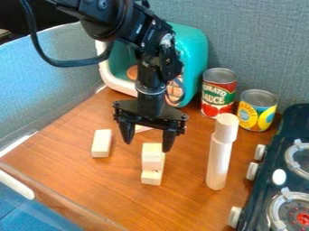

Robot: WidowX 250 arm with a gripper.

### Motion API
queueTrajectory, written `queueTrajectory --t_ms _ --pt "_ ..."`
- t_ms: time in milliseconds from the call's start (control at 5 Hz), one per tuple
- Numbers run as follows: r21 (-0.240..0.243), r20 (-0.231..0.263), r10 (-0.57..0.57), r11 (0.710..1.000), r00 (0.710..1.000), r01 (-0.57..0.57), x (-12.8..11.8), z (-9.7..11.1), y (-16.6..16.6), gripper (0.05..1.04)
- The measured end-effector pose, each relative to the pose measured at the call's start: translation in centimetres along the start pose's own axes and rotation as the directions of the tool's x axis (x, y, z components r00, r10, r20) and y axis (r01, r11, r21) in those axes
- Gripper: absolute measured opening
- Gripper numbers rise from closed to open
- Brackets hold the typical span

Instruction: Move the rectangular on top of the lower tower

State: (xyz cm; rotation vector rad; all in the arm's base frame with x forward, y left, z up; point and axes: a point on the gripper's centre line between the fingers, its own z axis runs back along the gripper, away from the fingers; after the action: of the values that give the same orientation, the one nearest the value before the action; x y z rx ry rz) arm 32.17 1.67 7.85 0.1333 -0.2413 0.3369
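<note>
Camera view: my black two-finger gripper (pixel 147 145) hung down over the brown wooden table (pixel 78 180), jaws spread wide. Task item: one pale rectangular wooden block (pixel 101 143) lay on the table, to the left of my gripper in the view and apart from it. Tower: a short stack of pale wooden blocks (pixel 151 161) stood just in front of my gripper, its upper block near my right-hand fingertip as viewed; whether the two touched, I could not tell. Part of another pale piece (pixel 142 129) showed behind, between my fingers. Surroundings: a tall, pale cylinder tower (pixel 218 158) with a wider cylinder on top stood upright, right of the short stack. Behind it I recorded a red and green can (pixel 219 92) beside a yellow and blue can (pixel 258 110); a turquoise box with a white rim (pixel 196 49) stood behind my arm, and a black toy stove (pixel 283 155) at the right edge.
</note>
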Motion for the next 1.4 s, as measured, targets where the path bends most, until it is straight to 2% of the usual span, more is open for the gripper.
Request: queueTrajectory --t_ms 200,400,600,800,1000,1400 --pt "0.005 -0.035 -0.003 1.000 0.999 0.003 -0.4 -1.0 -0.2 1.000" --pt "-0.034 -0.116 0.066 0.997 0.991 -0.070 1.7 -2.9 -0.2 1.000" --pt "-0.028 -0.095 0.200 0.979 0.975 -0.203 4.7 -1.8 1.4 1.000" --pt "-0.012 -0.100 0.305 0.952 0.947 -0.307 5.7 -1.0 3.0 1.000" --pt "0.009 -0.118 0.347 0.937 0.931 -0.348 5.6 -1.0 4.3 1.000" --pt "0.186 -0.270 0.379 0.922 0.885 -0.339 3.1 -5.7 9.1 1.000"
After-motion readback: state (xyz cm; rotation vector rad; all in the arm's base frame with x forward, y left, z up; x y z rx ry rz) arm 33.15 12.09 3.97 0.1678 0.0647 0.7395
